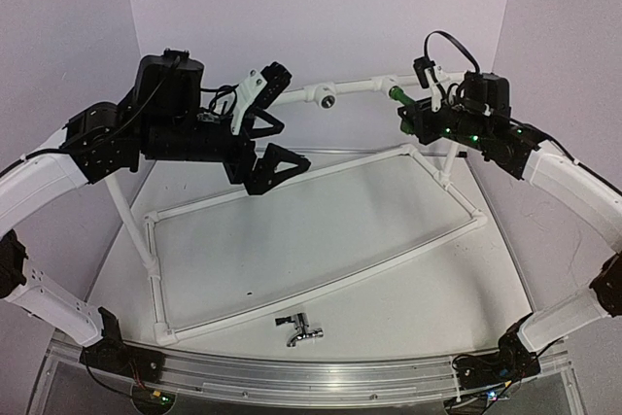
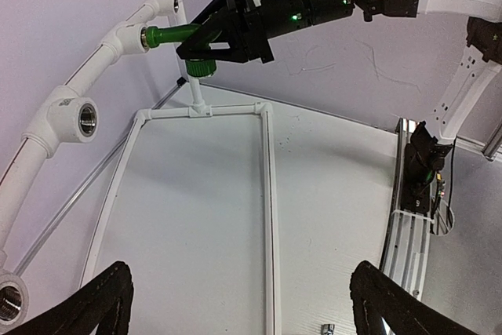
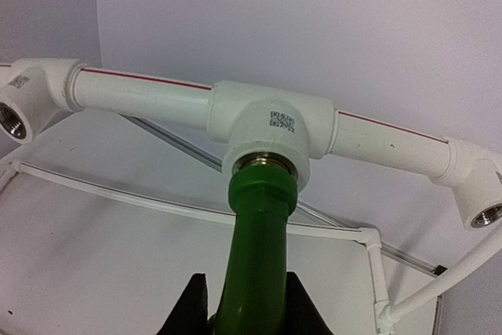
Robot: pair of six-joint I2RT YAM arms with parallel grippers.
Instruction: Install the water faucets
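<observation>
Over white table (image 1: 292, 230), right tool (image 3: 249, 311) (arm outstretched) clamps green faucet (image 3: 259, 225) at socket (image 3: 267, 127); left tool (image 2: 243, 292) wide.

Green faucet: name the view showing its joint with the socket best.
Right wrist: the green faucet fills the centre, entering the white tee socket. Left wrist shows it small, sidelong; top external, a speck.

Chrome faucet (image 1: 298, 328) unobstructed, open tabletop (image 1: 408, 318) around; pipe frame (image 1: 389, 259) just behind, seemingly apart.

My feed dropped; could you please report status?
Left tool open. Right tool shut on bright green plastic faucet in white tee socket. Shiny chrome faucet on table. Nothing obstructing.
</observation>
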